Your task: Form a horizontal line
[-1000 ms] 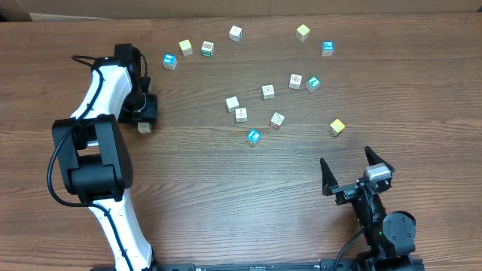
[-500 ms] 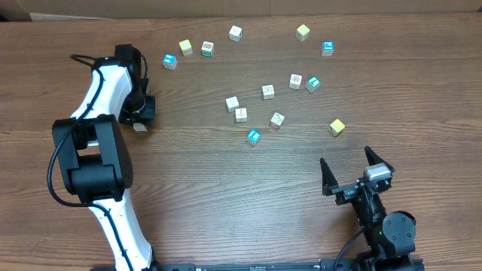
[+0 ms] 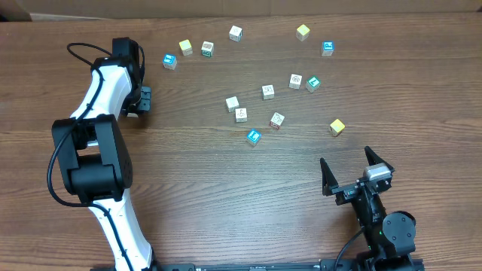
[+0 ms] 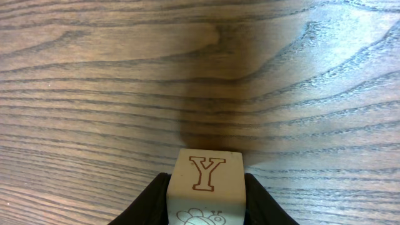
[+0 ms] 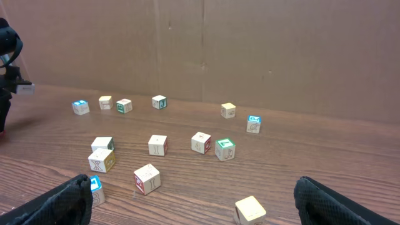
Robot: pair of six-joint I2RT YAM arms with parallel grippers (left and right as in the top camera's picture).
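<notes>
My left gripper point(image 3: 140, 102) is at the table's left, shut on a cream cube point(image 4: 206, 183) with a brown letter Y on top and part of a drawing on its near face. The left wrist view shows the cube held between my black fingers point(image 4: 206, 203) just above bare wood. No row of four touching cubes shows in any view; all the cubes lie apart. My right gripper point(image 3: 352, 175) is open and empty near the front right; it also shows in the right wrist view point(image 5: 200, 209).
Loose cubes are scattered over the far middle: a blue one point(image 3: 169, 60), a yellow one point(image 3: 185, 47) and a white one point(image 3: 207, 49) at the back left, a blue one point(image 3: 253, 136) in the centre, and a yellow one point(image 3: 337, 126) before my right gripper.
My left gripper has moved toward the far edge of the table with the cube in it. The right arm and the loose cubes have not moved.
</notes>
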